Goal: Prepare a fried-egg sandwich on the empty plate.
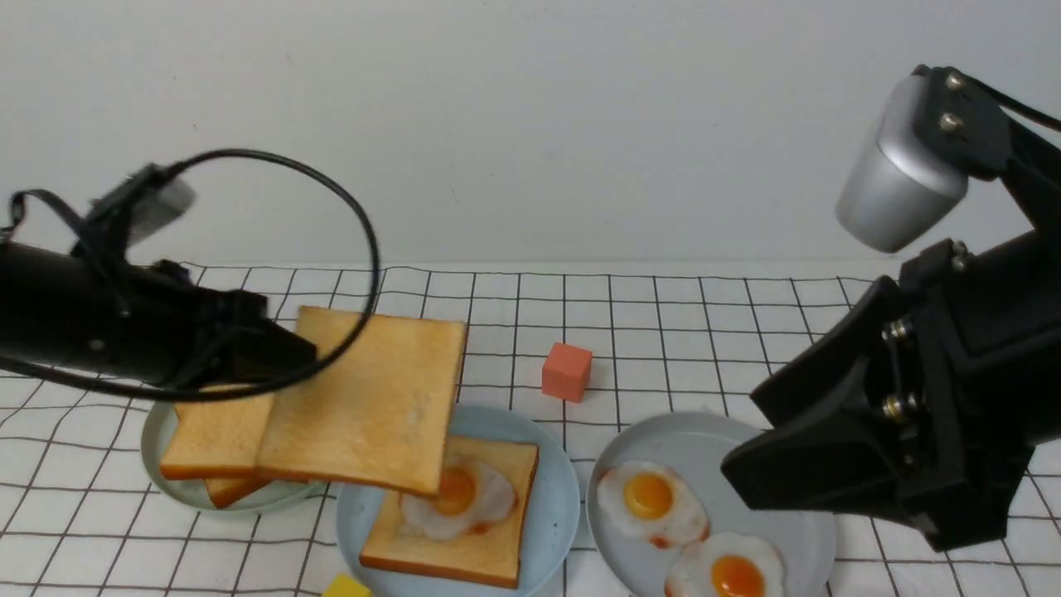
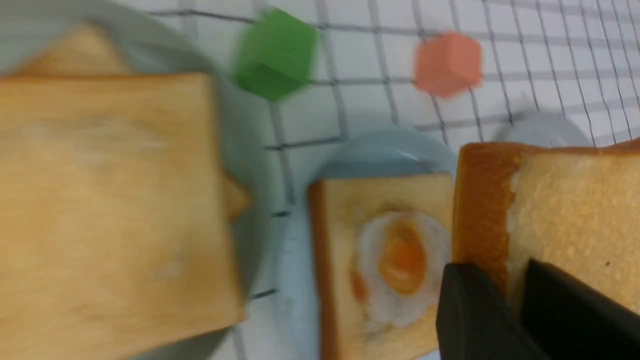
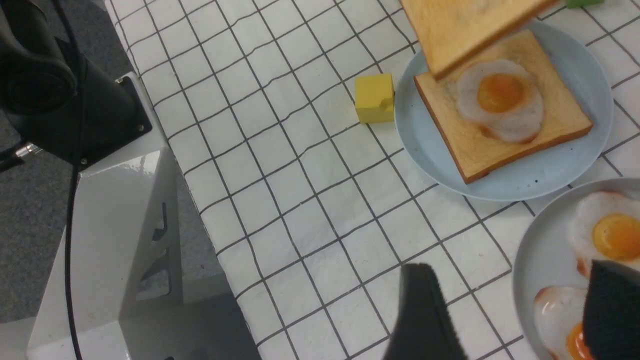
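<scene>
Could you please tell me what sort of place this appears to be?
Most likely a robotics lab bench staged as a kitchen: a grid-printed cloth before a bare white wall, a loose orange cube and yellow cube, and fried eggs waiting on a grey plate.

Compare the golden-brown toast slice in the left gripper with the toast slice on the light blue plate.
The gripped slice hangs tilted in the air, held at one edge by the left gripper; the plated slice lies flat on the light blue plate. The gripped slice's top is bare; the plated slice carries a white fried egg. Both are thick, square and golden-brown with darker crusts.
</scene>
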Robot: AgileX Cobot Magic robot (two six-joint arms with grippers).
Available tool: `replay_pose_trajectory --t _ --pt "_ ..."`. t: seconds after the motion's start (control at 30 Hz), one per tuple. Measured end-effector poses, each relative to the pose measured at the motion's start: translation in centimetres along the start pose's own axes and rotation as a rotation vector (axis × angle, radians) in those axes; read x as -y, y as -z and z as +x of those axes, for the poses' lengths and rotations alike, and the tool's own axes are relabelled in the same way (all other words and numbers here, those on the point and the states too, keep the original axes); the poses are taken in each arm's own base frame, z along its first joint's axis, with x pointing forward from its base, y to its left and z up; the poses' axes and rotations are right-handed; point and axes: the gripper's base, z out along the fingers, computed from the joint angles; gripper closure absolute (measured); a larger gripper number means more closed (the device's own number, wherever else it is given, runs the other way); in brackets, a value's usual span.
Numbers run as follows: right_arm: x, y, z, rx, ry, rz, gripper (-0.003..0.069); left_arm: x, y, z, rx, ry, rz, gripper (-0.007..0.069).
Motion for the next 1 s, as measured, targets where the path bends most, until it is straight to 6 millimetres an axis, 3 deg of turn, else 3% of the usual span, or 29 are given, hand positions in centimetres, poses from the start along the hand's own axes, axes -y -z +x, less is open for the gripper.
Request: replay_pose_trajectory --t 0.13,0.3,0.6,0.83,0.93,1.0 --pt "0.0 0.0 0.0 0.002 -0.002 -0.004 0.022 0.6 -3.4 0.5 -0.042 -0.014 -0.011 0.0496" --pt "-0.1 0.0 0.0 -0.002 -0.015 -0.009 0.022 -0.4 -6.9 1.3 -0.082 0.022 -0.048 0.0499" --pt "-0.1 0.0 0.1 -0.009 -0.049 -0.012 0.022 -1.7 -8.8 1.9 -0.106 0.083 -0.069 0.0492" --pt "0.2 0.0 0.3 -0.034 -0.029 0.023 0.0248 -1.4 -8.7 1.5 -0.115 0.074 -0.049 0.0313" --pt "0.6 0.1 0.6 -0.063 -0.028 0.07 0.0386 -1.0 -8.5 0.8 -0.114 0.094 -0.032 0.0181" --pt "0.9 0.2 0.8 -0.081 -0.043 0.107 0.049 -0.8 -8.1 0.3 -0.112 0.095 -0.039 0.0139"
